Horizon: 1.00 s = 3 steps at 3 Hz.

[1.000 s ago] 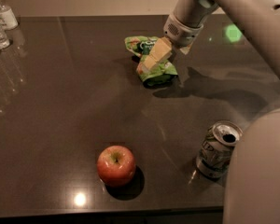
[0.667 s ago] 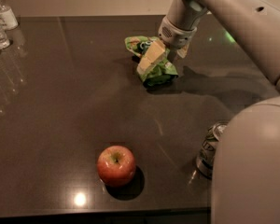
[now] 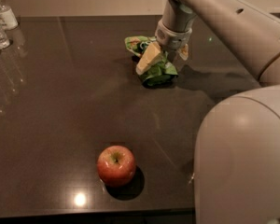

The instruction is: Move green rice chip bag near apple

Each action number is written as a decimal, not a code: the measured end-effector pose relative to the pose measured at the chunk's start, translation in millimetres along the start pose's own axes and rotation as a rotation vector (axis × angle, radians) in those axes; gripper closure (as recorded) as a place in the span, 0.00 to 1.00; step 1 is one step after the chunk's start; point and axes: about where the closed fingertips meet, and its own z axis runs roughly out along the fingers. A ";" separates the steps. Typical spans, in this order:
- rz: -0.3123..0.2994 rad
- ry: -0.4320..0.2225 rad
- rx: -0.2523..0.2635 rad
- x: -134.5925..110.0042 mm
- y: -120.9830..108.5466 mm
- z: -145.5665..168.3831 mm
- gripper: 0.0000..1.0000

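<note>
The green rice chip bag lies crumpled on the dark table at the back centre. My gripper comes down on it from above, open, with one cream finger on the bag's left side and the other at its right, so the bag sits between them. The bag rests on the table. The red apple stands near the front edge, well in front of the bag and a little to its left.
Clear plastic bottles stand at the back left corner. My arm's large cream body fills the right foreground and hides that part of the table. The table's front edge runs just below the apple.
My arm has swung left across the view and now hides the soda can at the front right. The gripper has shifted slightly left and settled lower over the bag. The bag and apple have not moved.
</note>
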 end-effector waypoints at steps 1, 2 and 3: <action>0.030 0.003 0.014 -3.3 2.1 1.4 0.18; 0.029 -0.001 0.018 -4.8 7.7 -0.2 0.41; 0.006 -0.010 0.026 -3.2 13.3 -7.3 0.65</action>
